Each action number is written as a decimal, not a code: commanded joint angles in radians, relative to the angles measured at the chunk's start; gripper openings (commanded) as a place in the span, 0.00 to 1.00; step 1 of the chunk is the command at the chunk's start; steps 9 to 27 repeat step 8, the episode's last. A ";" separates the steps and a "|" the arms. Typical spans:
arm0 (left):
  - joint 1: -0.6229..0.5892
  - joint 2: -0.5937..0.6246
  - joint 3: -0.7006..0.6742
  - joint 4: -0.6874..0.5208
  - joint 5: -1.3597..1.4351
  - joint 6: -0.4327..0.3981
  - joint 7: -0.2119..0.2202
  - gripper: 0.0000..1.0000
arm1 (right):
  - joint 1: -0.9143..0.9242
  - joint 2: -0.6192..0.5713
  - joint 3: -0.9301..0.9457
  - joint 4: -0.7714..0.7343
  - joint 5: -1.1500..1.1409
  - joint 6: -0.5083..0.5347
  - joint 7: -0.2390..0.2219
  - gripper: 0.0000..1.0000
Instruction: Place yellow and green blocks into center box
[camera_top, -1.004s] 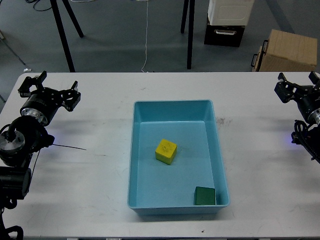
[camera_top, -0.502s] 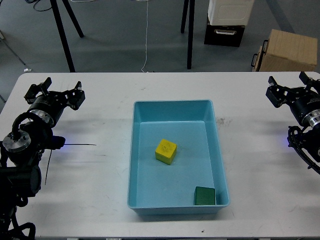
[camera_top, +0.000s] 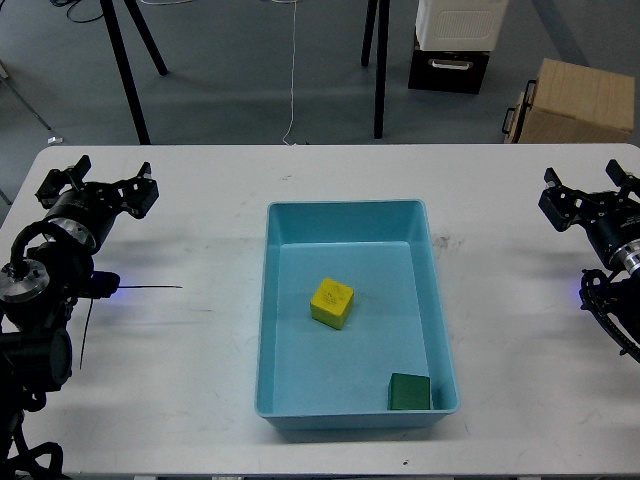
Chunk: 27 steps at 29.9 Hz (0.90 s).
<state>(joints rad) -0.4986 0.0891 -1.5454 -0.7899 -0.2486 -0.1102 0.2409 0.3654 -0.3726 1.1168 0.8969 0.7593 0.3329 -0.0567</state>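
A light blue box (camera_top: 440, 330) stands in the middle of the white table. A yellow block (camera_top: 332, 302) lies tilted near the middle of its floor. A green block (camera_top: 409, 391) sits in its near right corner. My left gripper (camera_top: 97, 183) is at the table's far left edge, open and empty, far from the box. My right gripper (camera_top: 592, 190) is at the table's far right edge, open and empty, also far from the box.
The white table (camera_top: 180, 390) spreads around the box. Thin black strands stick out from my left arm. Beyond the far edge stand black tripod legs (camera_top: 130, 70), a cardboard box (camera_top: 575, 100) and a white and black case (camera_top: 455, 40).
Both arms have shifted slightly outward from where they were half a second ago. The blocks and the box have not moved.
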 joint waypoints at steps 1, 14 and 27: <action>0.000 -0.003 -0.021 0.000 -0.015 0.003 0.001 1.00 | 0.000 0.000 0.000 -0.001 -0.002 0.000 -0.002 1.00; 0.000 -0.003 -0.030 -0.003 -0.018 -0.003 0.000 1.00 | 0.001 0.000 0.000 0.001 -0.002 0.002 -0.002 1.00; 0.000 -0.003 -0.030 -0.003 -0.018 -0.003 0.000 1.00 | 0.001 0.000 0.000 0.001 -0.002 0.002 -0.002 1.00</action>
